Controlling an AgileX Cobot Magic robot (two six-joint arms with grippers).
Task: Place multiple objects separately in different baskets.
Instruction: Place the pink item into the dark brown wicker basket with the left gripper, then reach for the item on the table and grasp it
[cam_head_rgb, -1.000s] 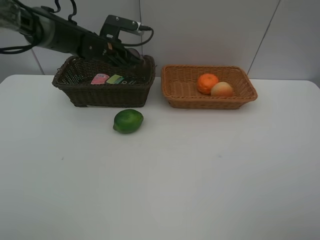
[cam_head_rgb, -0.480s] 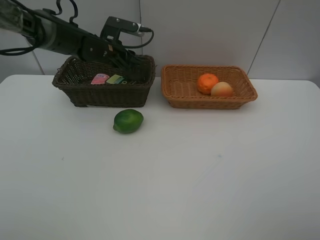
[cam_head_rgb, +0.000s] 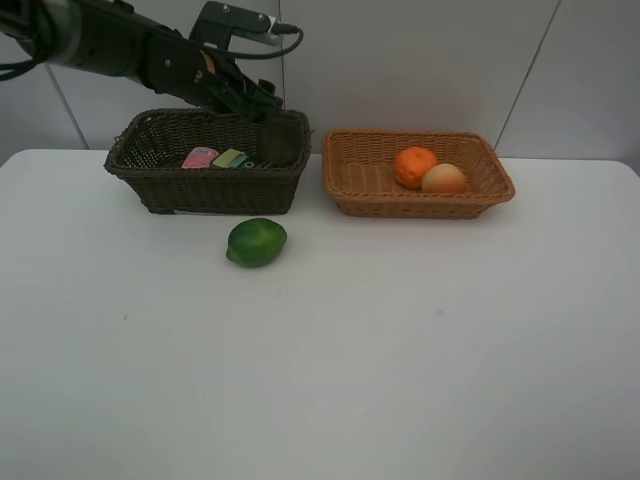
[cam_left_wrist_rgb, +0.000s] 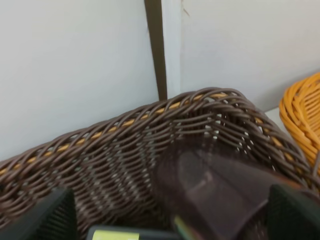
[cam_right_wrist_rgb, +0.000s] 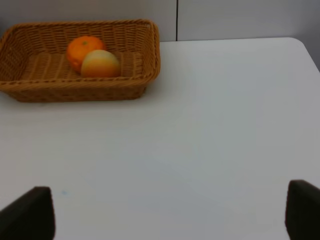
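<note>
The exterior high camera looks down across the white table (cam_head_rgb: 330, 350) toward the back wall. The left wrist view sits close inside the dark brown basket (cam_left_wrist_rgb: 125, 145) — the right wrist view, farther off, shares the light orange-tan basket (cam_right_wrist_rgb: 75, 87).

Sorted items in two wicker baskets near the worktop's far edge.
Dark basket (cam_head_rgb: 205, 190): pink tube (cam_head_rgb: 199, 157), mauve cup (cam_left_wrist_rgb: 220, 195). Tan basket (cam_head_rgb: 415, 200): mandarin (cam_head_rgb: 414, 166) touching peach-yellow fruit (cam_head_rgb: 444, 179). Lime (cam_head_rgb: 256, 242) lies before the dark basket.
</note>
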